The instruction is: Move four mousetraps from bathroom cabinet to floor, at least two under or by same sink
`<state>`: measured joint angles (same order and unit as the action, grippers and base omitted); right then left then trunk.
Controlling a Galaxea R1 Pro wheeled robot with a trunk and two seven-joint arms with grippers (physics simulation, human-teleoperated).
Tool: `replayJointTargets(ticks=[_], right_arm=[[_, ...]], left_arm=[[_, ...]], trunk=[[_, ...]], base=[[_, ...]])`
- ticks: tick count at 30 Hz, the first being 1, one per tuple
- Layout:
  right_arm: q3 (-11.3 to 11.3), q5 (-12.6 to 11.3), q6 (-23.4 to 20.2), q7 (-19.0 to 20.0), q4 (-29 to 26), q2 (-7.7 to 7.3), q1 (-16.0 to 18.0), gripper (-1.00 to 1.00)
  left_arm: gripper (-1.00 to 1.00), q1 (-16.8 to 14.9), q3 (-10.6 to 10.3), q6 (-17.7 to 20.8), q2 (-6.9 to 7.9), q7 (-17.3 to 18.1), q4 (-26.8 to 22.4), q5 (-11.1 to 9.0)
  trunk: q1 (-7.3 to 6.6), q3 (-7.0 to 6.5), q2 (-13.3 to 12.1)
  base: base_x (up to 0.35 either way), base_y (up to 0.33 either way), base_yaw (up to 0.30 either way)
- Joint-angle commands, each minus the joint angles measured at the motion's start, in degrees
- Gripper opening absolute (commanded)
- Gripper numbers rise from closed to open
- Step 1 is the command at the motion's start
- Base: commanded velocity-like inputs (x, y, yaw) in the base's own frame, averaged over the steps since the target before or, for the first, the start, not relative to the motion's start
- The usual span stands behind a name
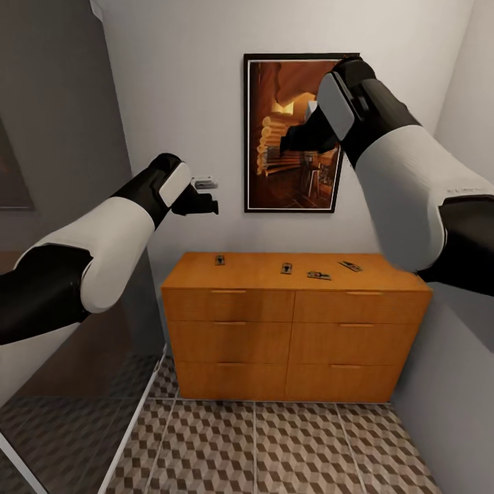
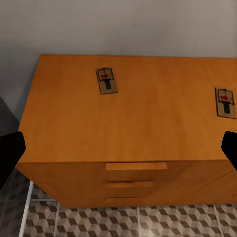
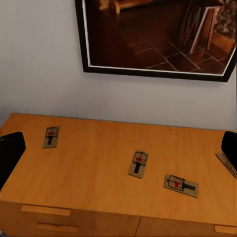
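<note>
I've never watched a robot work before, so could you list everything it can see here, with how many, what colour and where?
Mousetraps: four, tan with dark wire, spread along the cabinet top.
Cabinet: one, orange-brown wood with drawers, against the back wall.
Picture: one, dark frame, brown log-cabin scene, on the wall above the cabinet.
Floor: tiles in a brown, beige and grey cube pattern, in front of the cabinet.
Glass panel: one, smoky, at the left.
Left gripper: black, on a white and black arm, raised above the cabinet's left end, holding nothing.
Right gripper: black, on a white and black arm, raised in front of the picture, holding nothing.
</note>
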<state>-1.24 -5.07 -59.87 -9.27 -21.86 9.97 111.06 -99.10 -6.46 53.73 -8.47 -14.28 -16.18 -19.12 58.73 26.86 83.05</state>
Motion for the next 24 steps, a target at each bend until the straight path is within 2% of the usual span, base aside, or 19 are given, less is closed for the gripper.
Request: replayJointTargets(ticks=[1, 7, 12, 13, 18, 24], right_arm=[[-0.12, -0.62, -0.13, -0.56, 0.0, 0.03, 0.52, 1.0], [-0.22, -1.09, -0.13, -0.43, 2.04, 0.03, 3.81, 1.0], [-0.4, -2.78, -0.13, -0.17, 9.77, 0.03, 8.15, 1.0], [-0.4, -2.78, -0.13, -0.17, 9.77, 0.03, 8.15, 1.0], [-0.59, -4.33, -0.13, -0.09, 18.79, 0.03, 13.34, 1.0], [-1.07, -4.98, -0.13, -0.06, 22.98, 0.03, 16.9, 1.0]], left_arm=[[1.0, -0.02, -0.41, 0.16, 0.01, -0.4, -0.05, -0.6], [1.0, 0.03, -0.46, 0.12, 0.05, -0.42, -0.04, -0.58], [1.0, 0.04, -0.48, 0.09, 0.06, -0.4, -0.07, -0.57], [1.0, 0.04, -0.48, 0.09, 0.06, -0.4, -0.07, -0.57], [1.0, 0.05, -0.48, 0.11, 0.04, -0.45, -0.08, -0.57], [1.0, 0.05, -0.5, 0.12, 0.12, -0.46, -0.08, -0.57]], trunk=[[0.0, 0.07, 0.03], [0.0, 0.07, 0.03], [0.0, 0.07, 0.03], [0.0, 0.07, 0.03], [0.0, 0.07, 0.03], [0.0, 0.07, 0.03]], base=[[0.005, 0.0, 0.0], [0.033, 0.0, 0.0], [0.071, 0.0, 0.0], [0.081, 0.0, 0.0], [0.089, 0.0, 0.0], [0.116, 0.0, 0.0]])
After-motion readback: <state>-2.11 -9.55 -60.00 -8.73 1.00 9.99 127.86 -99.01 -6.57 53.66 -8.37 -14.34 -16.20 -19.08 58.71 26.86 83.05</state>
